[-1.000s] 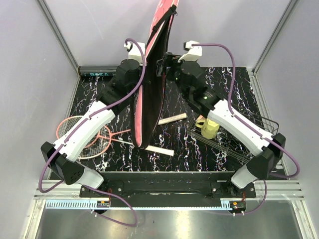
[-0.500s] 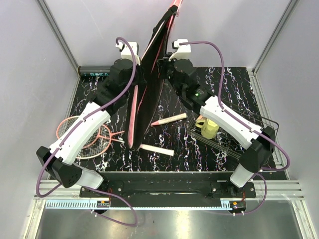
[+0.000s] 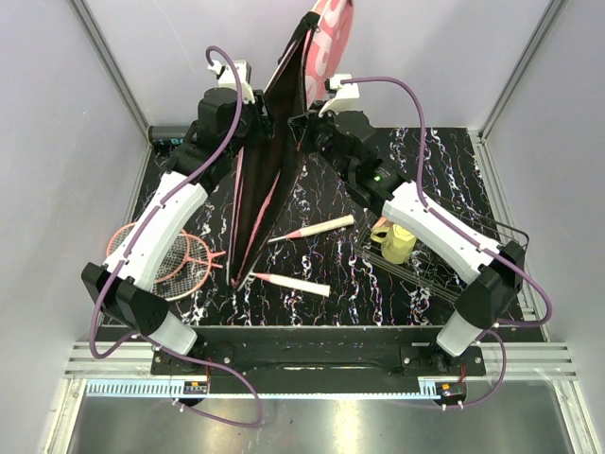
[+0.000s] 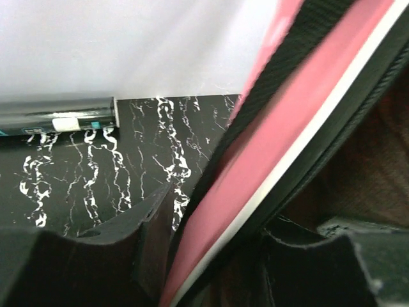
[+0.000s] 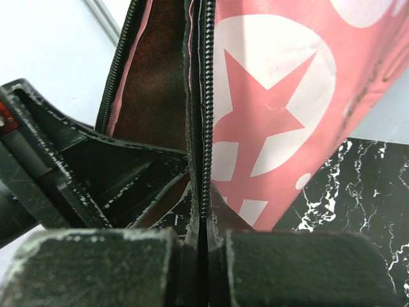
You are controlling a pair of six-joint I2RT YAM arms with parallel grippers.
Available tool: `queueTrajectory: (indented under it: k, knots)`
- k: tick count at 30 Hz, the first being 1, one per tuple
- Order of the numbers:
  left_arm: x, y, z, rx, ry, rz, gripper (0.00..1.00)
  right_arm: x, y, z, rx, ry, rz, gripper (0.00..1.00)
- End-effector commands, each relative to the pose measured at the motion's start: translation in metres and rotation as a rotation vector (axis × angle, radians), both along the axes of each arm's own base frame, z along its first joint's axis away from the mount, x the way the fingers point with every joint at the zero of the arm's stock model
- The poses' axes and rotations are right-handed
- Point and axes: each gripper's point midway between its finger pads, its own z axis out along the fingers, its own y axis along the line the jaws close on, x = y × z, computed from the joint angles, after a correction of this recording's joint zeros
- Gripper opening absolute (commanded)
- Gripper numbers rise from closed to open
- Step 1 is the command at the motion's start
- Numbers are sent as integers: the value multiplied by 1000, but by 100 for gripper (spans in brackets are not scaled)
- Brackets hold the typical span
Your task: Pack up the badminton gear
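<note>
Reading off the wrist cams what top view hides, we see left gripper [image 4: 216, 231] closing around one edge and right gripper [image 5: 201, 242] clamped on another edge of the racquet cover [image 3: 269, 180], standing toward 12 o'clock, tip cropped.

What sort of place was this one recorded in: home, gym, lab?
Most likely a lab robot cell, not a home or gym. Plain walls on aluminium posts box in a black marbled table. The left arm and right arm are bolted to a base plate at its near edge.
</note>
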Motion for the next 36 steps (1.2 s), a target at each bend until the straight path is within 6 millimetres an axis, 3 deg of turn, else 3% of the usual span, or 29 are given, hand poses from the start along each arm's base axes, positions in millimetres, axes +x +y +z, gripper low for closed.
queueTrajectory:
  k: [1, 6, 7, 8, 10, 11, 16, 20, 21, 24, 25, 27, 28, 30, 35, 36]
  knots:
    - [-2, -16, 30, -51, -67, -99, 45, -22, -2, 56, 106, -96, 85, 0]
    - [-3, -9, 33, -39, -79, -96, 37, -21, 4, 47, 88, -86, 128, 0]
    - [-4, -8, 35, -32, -86, -96, 32, -20, 5, 44, 83, -80, 134, 0]
    - [-6, -5, 38, -31, -93, -91, 20, -21, 7, 41, 76, -74, 147, 0]
    - [-8, 1, 40, -19, -98, -82, 11, -15, 6, 28, 59, -52, 144, 0]
    - [-9, 9, 43, -13, -100, -54, 0, -12, 5, 21, 48, -39, 146, 0]
    - [-15, 53, 39, -9, -39, 125, 0, 13, -13, -16, 12, 24, 71, 2]
    - [-22, 72, 28, 9, 13, 199, 0, 24, -5, -39, -4, 68, 75, 7]
    - [-24, 73, 22, 17, 33, 202, 0, 28, 2, -53, -16, 93, 88, 8]
    - [-23, 75, -6, 43, 93, 219, 0, 30, 19, -69, -4, 140, 146, 13]
    - [-22, 76, -14, 47, 113, 226, 0, 28, 26, -65, 4, 140, 180, 17]
    - [-22, 79, -34, 68, 162, 247, 0, 30, 33, -80, -14, 184, 206, 21]
    - [-22, 81, -40, 64, 180, 259, 0, 29, 38, -72, -6, 169, 231, 24]
    - [-20, 87, -56, 81, 227, 278, 0, 27, 41, -88, -39, 224, 246, 30]
    - [-15, 103, -79, 76, 312, 329, 0, 21, 44, -99, -89, 273, 286, 45]
    - [-15, 108, -82, 80, 321, 349, 0, 19, 46, -101, -100, 281, 300, 52]
